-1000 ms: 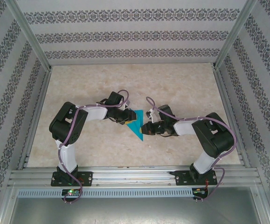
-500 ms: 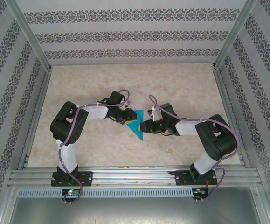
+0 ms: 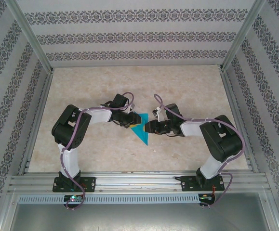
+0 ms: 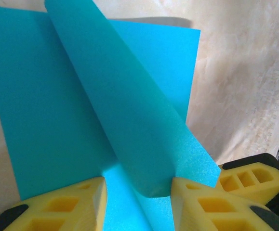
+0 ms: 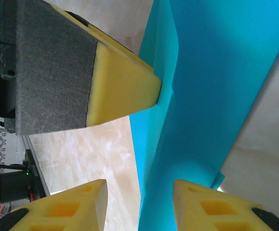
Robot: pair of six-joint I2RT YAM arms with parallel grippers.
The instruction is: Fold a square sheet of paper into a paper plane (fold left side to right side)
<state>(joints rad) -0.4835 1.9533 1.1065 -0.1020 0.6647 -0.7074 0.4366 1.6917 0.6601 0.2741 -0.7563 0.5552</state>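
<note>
The turquoise-blue sheet of paper (image 3: 140, 130) lies mid-table as a folded, pointed triangle between both grippers. My left gripper (image 3: 131, 120) rests on its left edge. In the left wrist view a curled flap (image 4: 129, 125) rises off the flat paper (image 4: 43, 110) and dips into the gap of the open left gripper (image 4: 138, 202), touching the right finger. My right gripper (image 3: 148, 127) is at the paper's right side. In its wrist view the right gripper (image 5: 139, 207) stands open over the paper's edge (image 5: 216, 86), with a left-gripper finger (image 5: 122, 86) against the sheet.
The marble-patterned table (image 3: 129, 86) is walled by patterned panels and metal frame posts (image 3: 33, 41). An aluminium rail (image 3: 139, 183) runs along the near edge, with both arm bases on it. Purple cables loop over each arm.
My right gripper has moved slightly left and away from the near edge, closer against the paper's right side. The left gripper and the paper have stayed put.
</note>
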